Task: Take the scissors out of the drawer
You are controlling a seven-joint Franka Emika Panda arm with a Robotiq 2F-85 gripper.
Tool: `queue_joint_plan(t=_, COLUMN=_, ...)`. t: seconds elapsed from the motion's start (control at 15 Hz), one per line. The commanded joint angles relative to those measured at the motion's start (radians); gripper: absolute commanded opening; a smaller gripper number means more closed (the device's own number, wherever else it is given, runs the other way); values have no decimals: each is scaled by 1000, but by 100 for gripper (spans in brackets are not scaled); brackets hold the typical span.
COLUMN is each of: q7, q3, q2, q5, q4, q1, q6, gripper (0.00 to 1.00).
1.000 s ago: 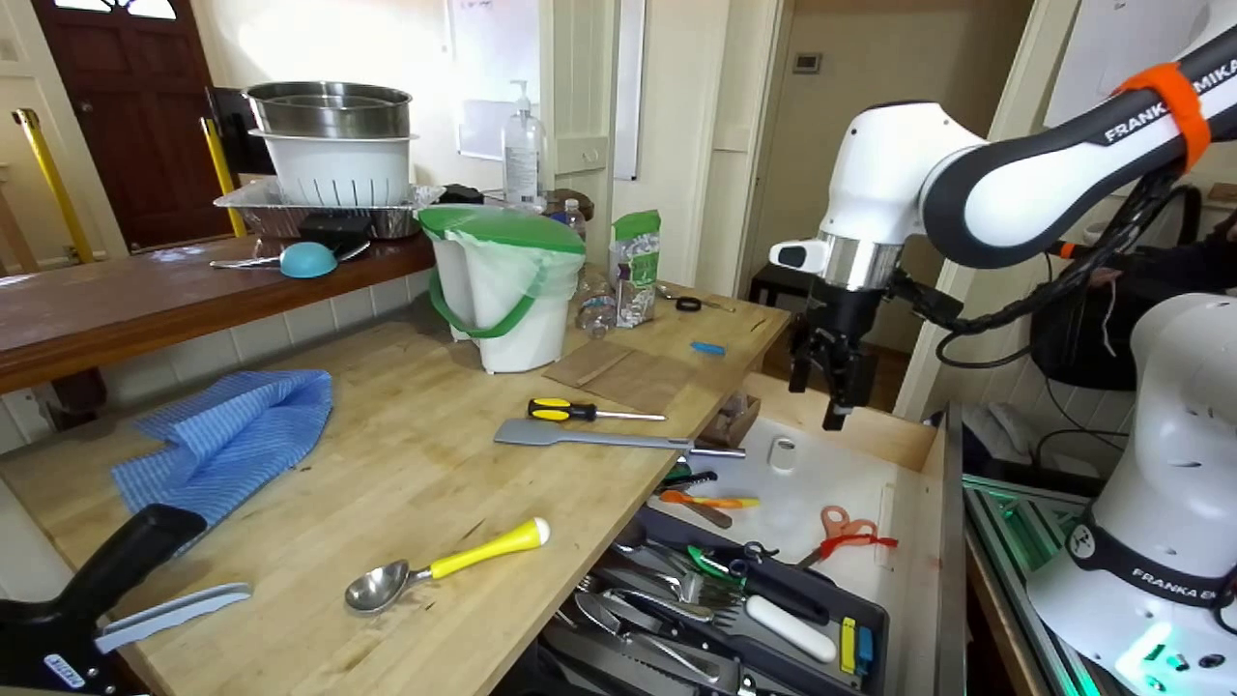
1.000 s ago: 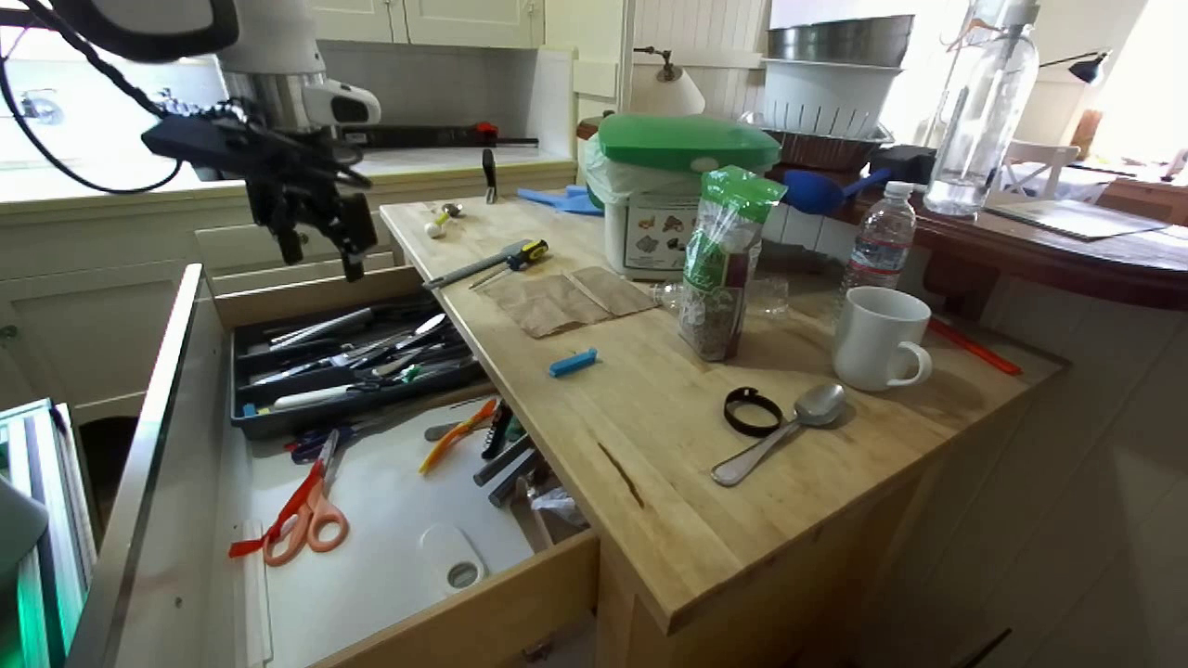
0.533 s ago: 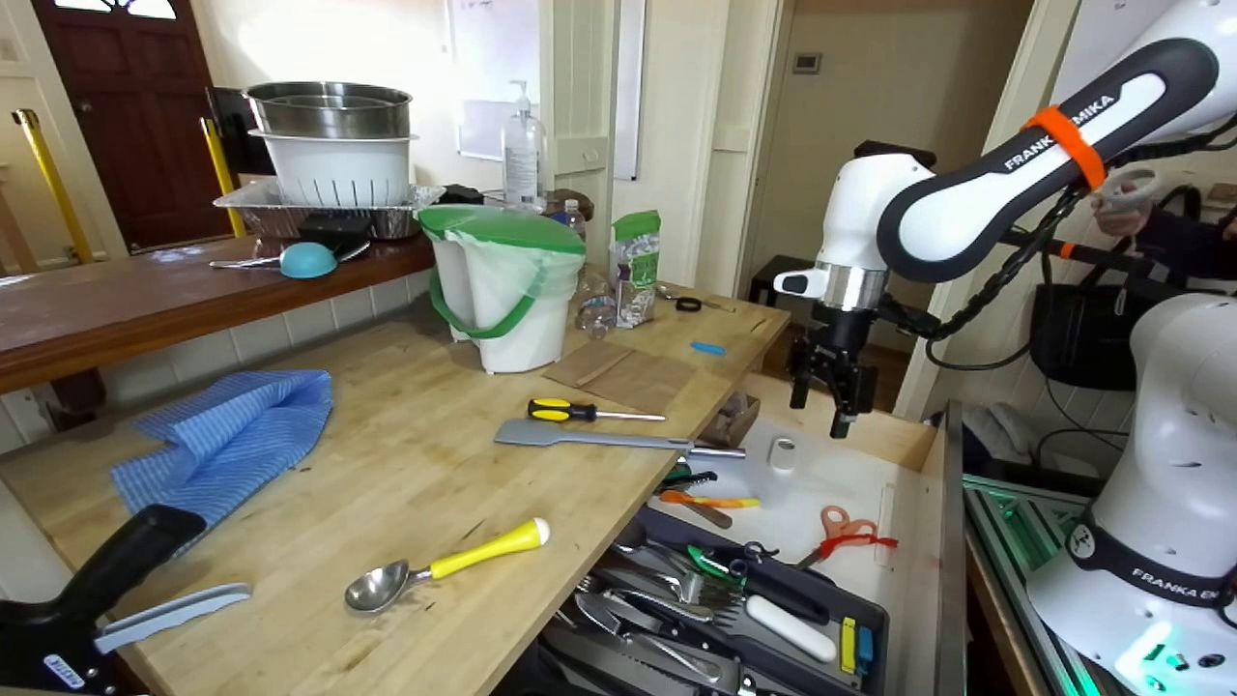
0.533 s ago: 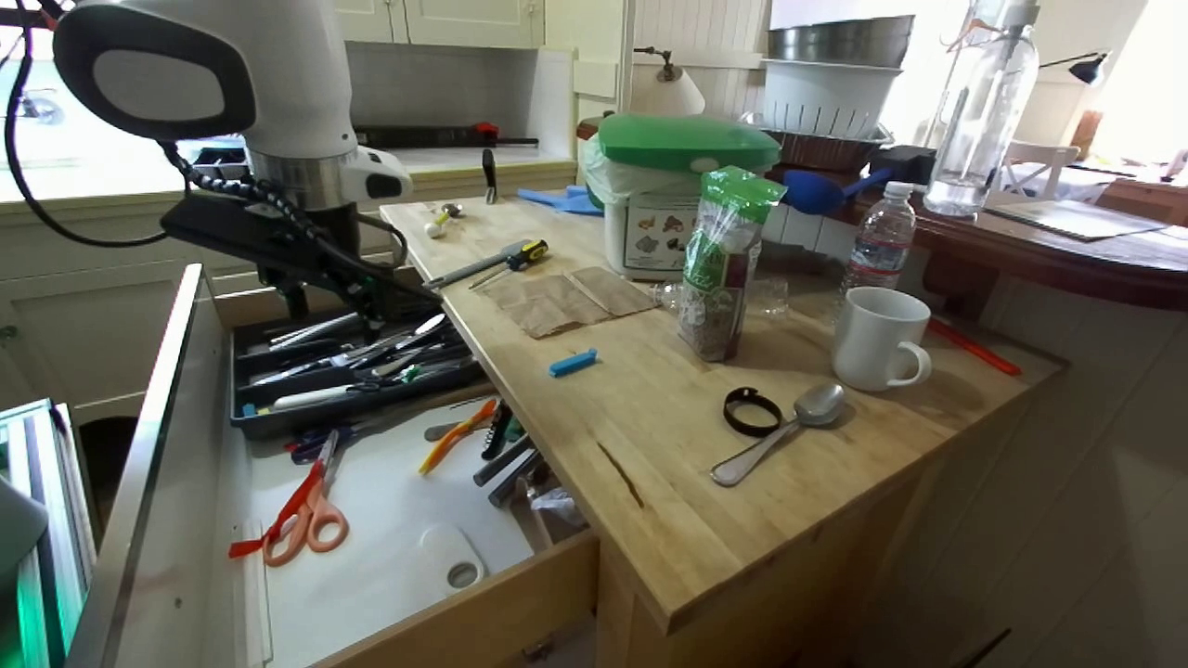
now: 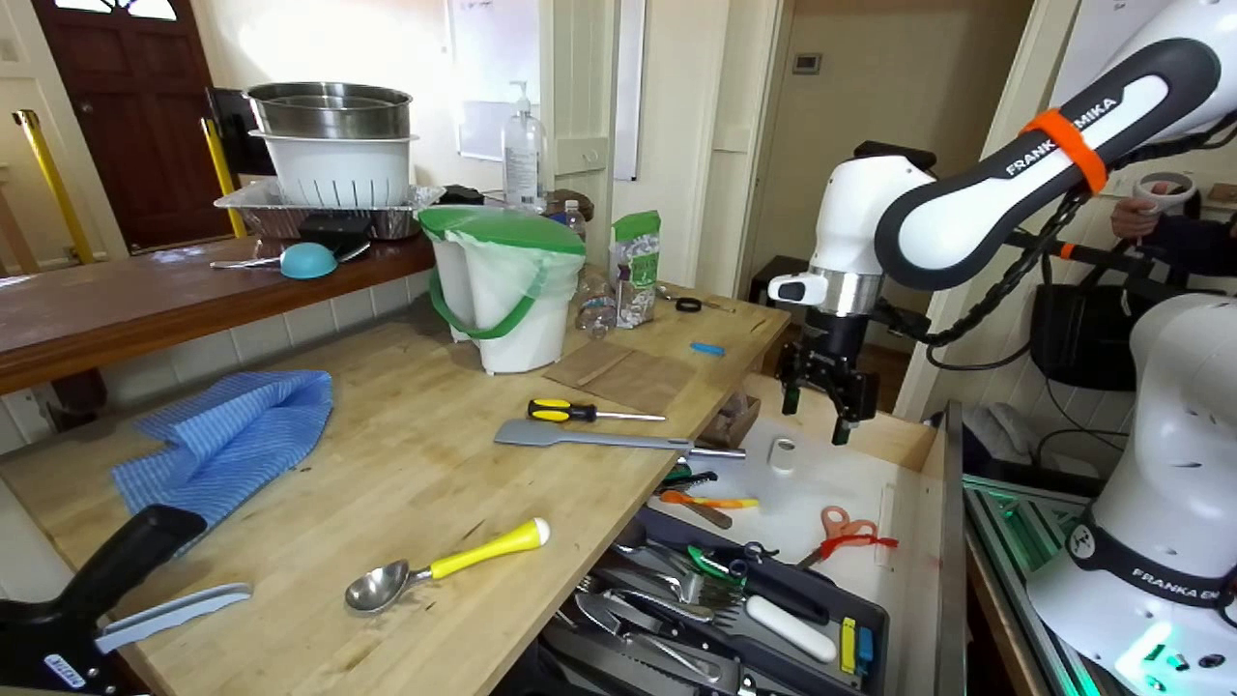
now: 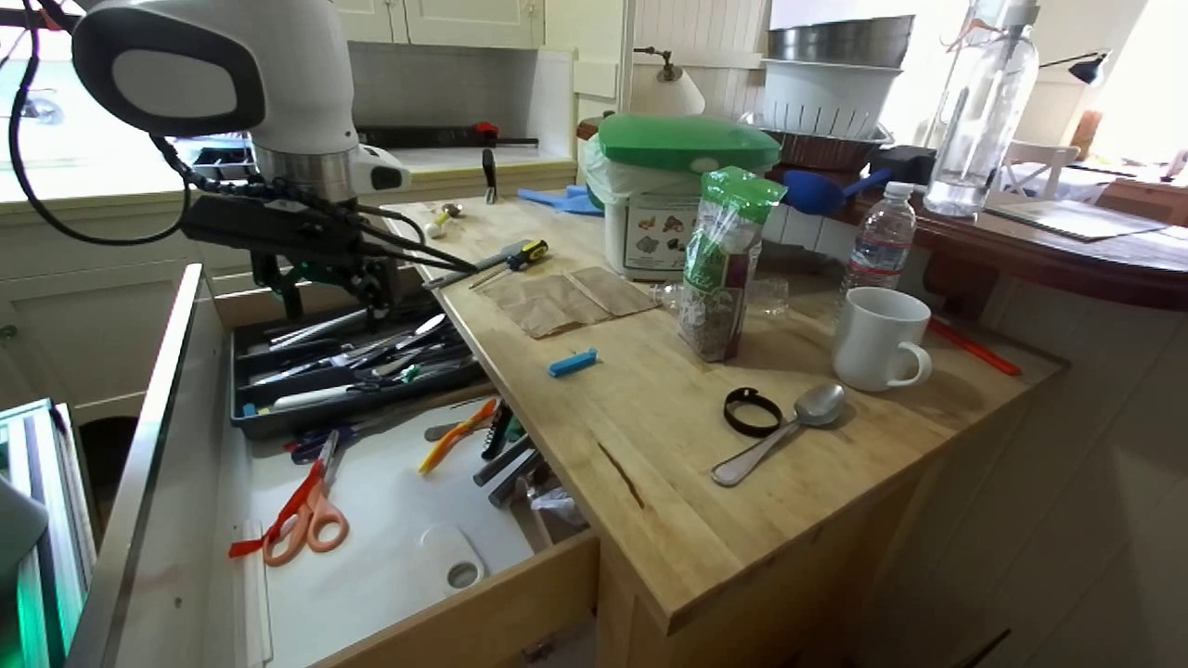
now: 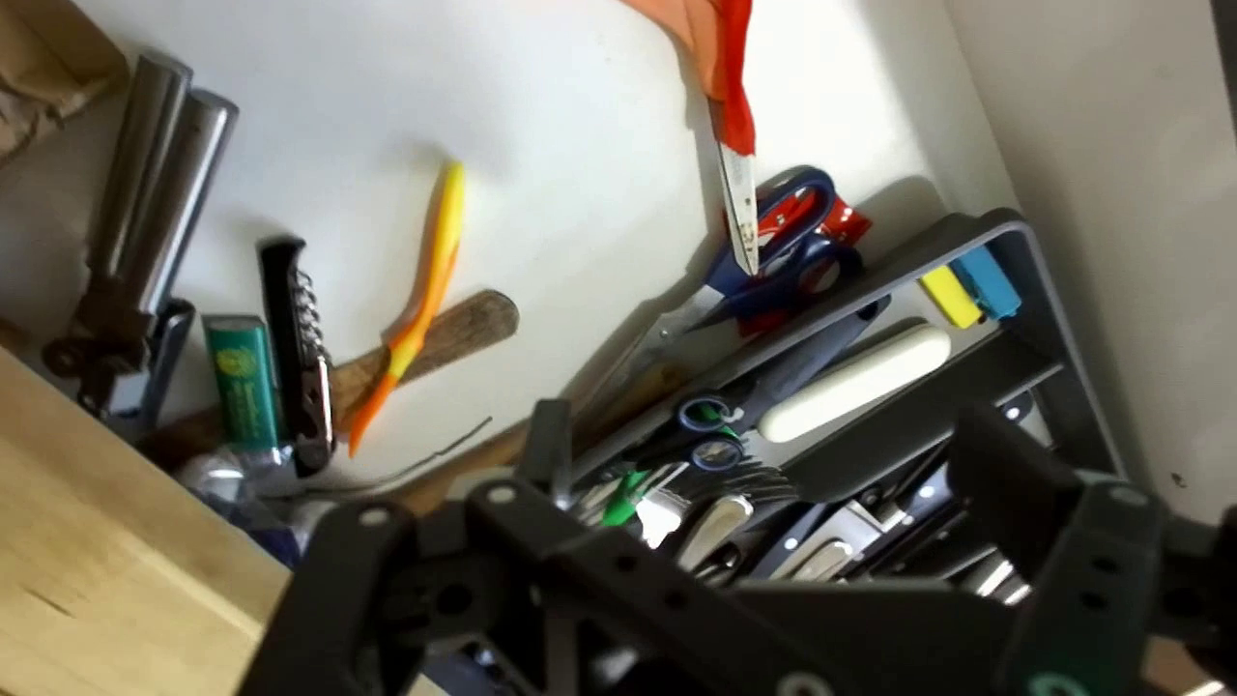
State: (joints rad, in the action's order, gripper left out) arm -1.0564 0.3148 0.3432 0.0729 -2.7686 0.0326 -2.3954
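Observation:
The scissors with orange-red handles lie flat on the bottom of the open drawer, a red strip along one handle. They also show in an exterior view, blades pointing toward the dark tool tray. In the wrist view the scissors are at the top edge, and their upper handles are cut off. My gripper is open and empty, pointing down above the drawer and well clear of the scissors. In the wrist view its spread fingers are over the tool tray; the same gripper shows in an exterior view.
A dark tray of cutlery and tools fills one end of the drawer. Blue-handled scissors lie under the orange pair's blade tips. A yellow-orange tool lies nearby. The worktop overhangs the drawer; a spatula sticks over its edge.
My gripper has come down a little and levelled out over the drawer, mostly in the first half second, staying open. The scissors and drawer have not moved.

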Motion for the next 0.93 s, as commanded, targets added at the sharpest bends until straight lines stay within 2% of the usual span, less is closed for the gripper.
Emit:
queue_joint_plan(t=0.0, q7=-173, q3=-12, q2=-51, q5=96, q4=1, q1=57, q6=-46, gripper=100)
queue_joint_plan(t=0.13, q7=-229, q3=-26, q2=-74, q5=157, q4=1, q1=79, q6=-53, gripper=100)
queue_joint_plan(t=0.33, q7=-231, q3=-82, q2=-87, q5=174, q4=2, q1=79, q6=-47, gripper=100)
queue_joint_plan(t=0.53, q7=-145, q3=-156, q2=-129, q5=135, q4=3, q1=71, q6=-36, gripper=100)
queue_joint_plan(t=0.67, q7=-97, q3=-191, q2=-183, q5=156, q4=3, q1=80, q6=-44, gripper=100)
queue_joint_plan(t=0.87, q7=55, q3=-249, q2=-259, q5=131, q4=1, q1=68, q6=-37, gripper=100)
